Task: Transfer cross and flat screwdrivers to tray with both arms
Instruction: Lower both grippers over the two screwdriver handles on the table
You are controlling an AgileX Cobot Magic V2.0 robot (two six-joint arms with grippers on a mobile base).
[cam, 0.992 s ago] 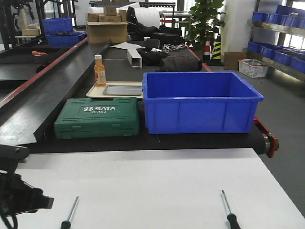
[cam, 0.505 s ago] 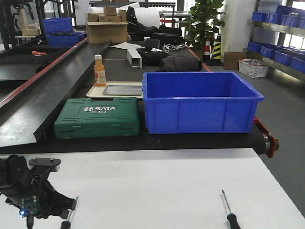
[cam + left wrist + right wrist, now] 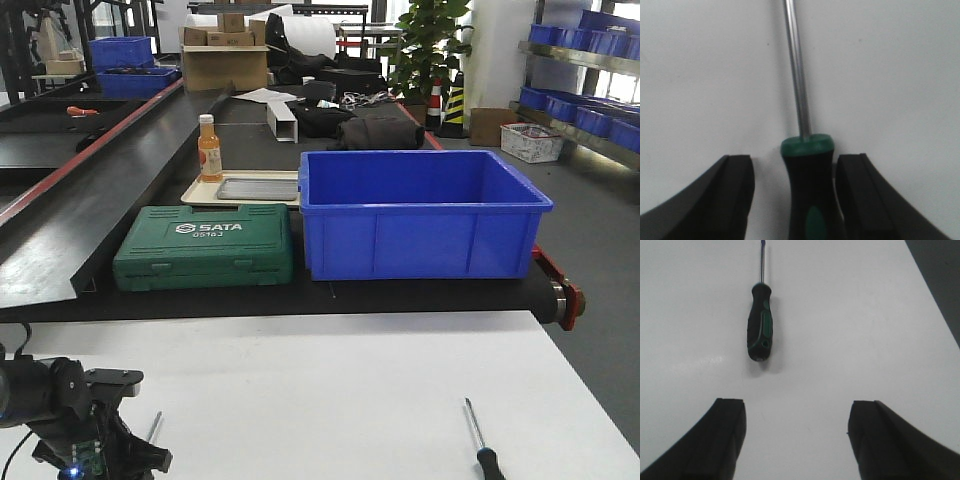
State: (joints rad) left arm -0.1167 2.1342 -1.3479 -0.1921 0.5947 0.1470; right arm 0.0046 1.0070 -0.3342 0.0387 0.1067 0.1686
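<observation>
Lowered since earlier, the left fingers (image 3: pixel 730 195) are held open astride 1 screwdriver (image 3: pixel 807 200) handle; centring is advised before closing; the right fingers (image 3: pixel 722 440) are open.

Only one readable spot: the green tool case (image 3: pixel 205 245), left of centre in the front view. On its lid there's a white "SATA" logo with a small emblem before it. Under that is a smaller white number that reads as "05163" (last character is soft, not fully sure). The label on the bottle (image 3: pixel 209 148), just above the case, is too small to read. Print on the cardboard boxes (image 3: pixel 225 55), top of frame, is illegible. Wrist views: nothing legible.
</observation>
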